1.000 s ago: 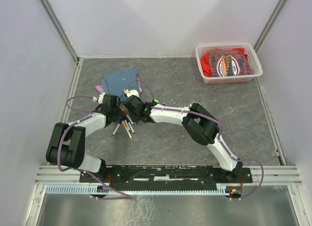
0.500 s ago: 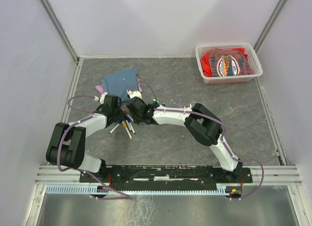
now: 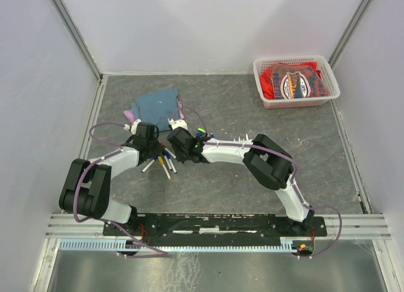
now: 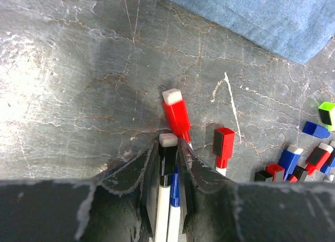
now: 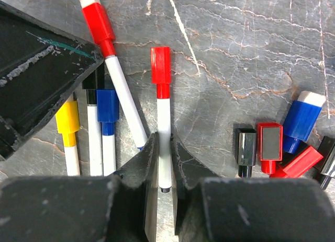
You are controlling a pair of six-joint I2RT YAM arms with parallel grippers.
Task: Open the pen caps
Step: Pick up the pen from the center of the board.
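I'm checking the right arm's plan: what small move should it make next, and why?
Probably close the right gripper firmly on the red-capped pen: its fingers straddle the white barrel, seemingly not quite gripping, and the red cap is still on, clear ahead of them, ready for pulling.

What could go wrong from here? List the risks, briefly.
1. The left gripper pinches the black-capped pen close beside the blue-capped pen; it may slip or twist.
2. The right gripper straddles the red-capped pen close beside the left one, so fingers could collide.
3. Loose caps lying nearby may get knocked away.
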